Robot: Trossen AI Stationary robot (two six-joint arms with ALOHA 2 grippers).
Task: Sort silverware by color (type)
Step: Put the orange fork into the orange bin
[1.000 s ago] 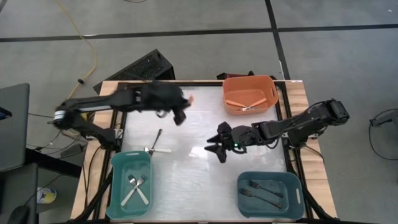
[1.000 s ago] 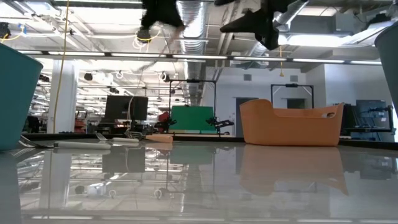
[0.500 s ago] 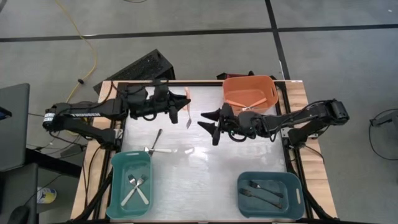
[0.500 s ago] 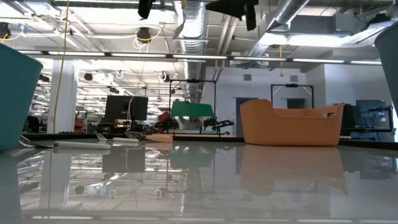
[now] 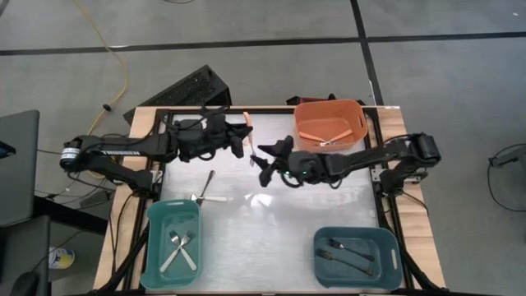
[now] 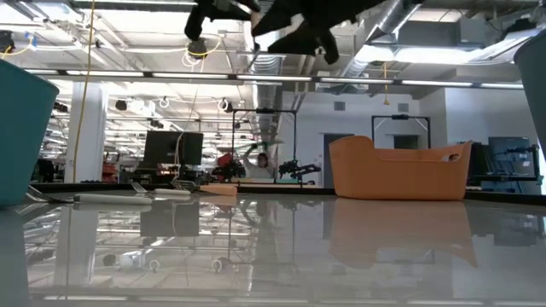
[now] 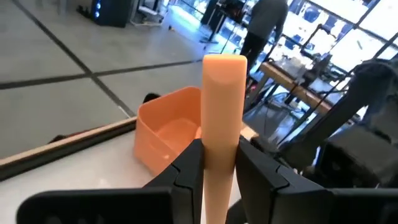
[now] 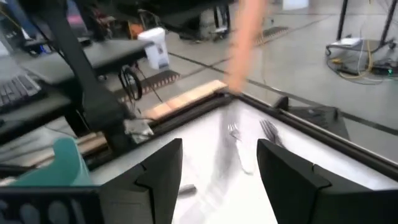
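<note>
The right claw point(image 5: 261, 159) has slid further left since half a second ago, fingers apart, nearly meeting the left claw point(image 5: 243, 140), clamped on an orange fork point(image 7: 222, 124) above the counter point(image 5: 271, 214); two teal bins point(image 5: 173, 245) hold white and black pieces; the orange bin point(image 5: 330, 125) holds orange ones.

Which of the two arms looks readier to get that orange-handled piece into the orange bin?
Probably the right. The left gripper holds the orange-handled utensil, but the open right gripper faces it, and that arm reaches from the orange bin's side.
</note>
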